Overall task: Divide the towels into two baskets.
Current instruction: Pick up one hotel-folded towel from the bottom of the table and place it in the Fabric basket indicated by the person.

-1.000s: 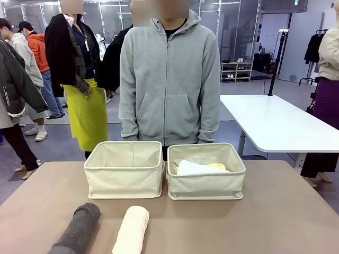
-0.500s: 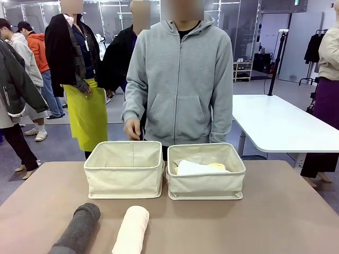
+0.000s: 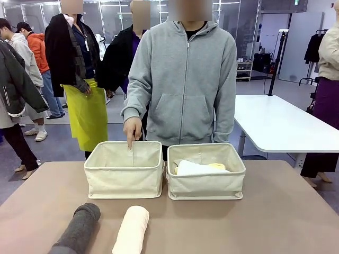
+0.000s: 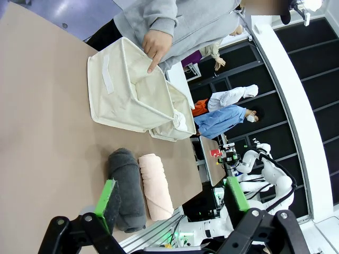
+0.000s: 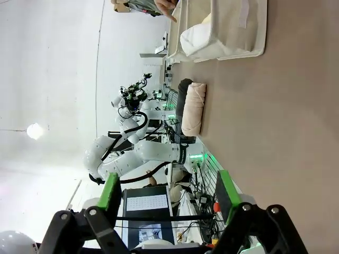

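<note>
Left end effector (image 4: 174, 197) and right end effector (image 5: 168, 193) wide, holding nothing; grey towel (image 3: 79, 227) and cream towel (image 3: 131, 230) at 7 o'clock on the worktop (image 3: 275, 211); white towel (image 3: 192, 168) and yellow towel (image 3: 217, 166) inside the 1 o'clock basket (image 3: 206, 185); a person's hand (image 3: 132, 128) points into the 11 o'clock basket (image 3: 124, 180).

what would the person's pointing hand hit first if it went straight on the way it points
Most likely the inside of the left basket, near its far wall; the hand points down into it, though depth is unclear.
</note>
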Robot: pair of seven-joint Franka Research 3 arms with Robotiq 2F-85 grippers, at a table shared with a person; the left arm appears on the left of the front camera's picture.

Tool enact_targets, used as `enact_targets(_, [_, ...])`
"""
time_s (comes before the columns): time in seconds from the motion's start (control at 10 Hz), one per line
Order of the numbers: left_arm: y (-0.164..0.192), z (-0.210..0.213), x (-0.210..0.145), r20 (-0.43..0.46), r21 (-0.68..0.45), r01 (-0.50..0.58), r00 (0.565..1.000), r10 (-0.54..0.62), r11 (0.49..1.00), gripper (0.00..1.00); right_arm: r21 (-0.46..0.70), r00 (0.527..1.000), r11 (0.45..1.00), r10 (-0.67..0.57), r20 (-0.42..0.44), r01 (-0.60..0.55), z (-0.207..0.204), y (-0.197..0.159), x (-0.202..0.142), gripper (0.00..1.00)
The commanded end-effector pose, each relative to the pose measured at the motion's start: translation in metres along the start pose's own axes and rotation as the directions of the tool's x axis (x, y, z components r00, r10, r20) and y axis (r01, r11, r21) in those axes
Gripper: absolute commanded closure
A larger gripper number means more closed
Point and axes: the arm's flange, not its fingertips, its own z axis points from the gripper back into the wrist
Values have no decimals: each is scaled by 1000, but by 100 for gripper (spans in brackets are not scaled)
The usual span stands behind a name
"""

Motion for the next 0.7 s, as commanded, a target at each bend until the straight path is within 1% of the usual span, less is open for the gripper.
enact_targets(0.0, [0,0,0,0,0,0,1000,0,1000,0,-22,1000,1000,-18,-3,18,-2,5,-1,10])
enact_targets(0.1, [-31,-20,10,-106,-13,114,988,-115,993,0,-22,1000,1000,-18,-3,18,-2,5,-1,10])
enact_targets(0.2, [-57,-45,20,-205,26,191,962,-182,981,0,-22,1000,1000,-18,-3,18,-2,5,-1,10])
enact_targets(0.3, [-76,-72,27,-301,43,240,929,-217,970,0,-22,1000,1000,-18,-3,18,-2,5,-1,10])
enact_targets(0.4, [-86,-99,33,-414,127,262,891,-189,957,0,-22,1000,1000,-18,-3,18,-2,5,-1,10])
enact_targets(0.5, [-90,-119,36,-462,170,278,870,-173,945,0,-22,1000,1000,-18,-3,18,-2,5,-1,10])
enact_targets(0.6, [-94,-139,33,-534,239,321,832,-153,916,0,-22,1000,1000,-18,-3,18,-2,5,-1,10])
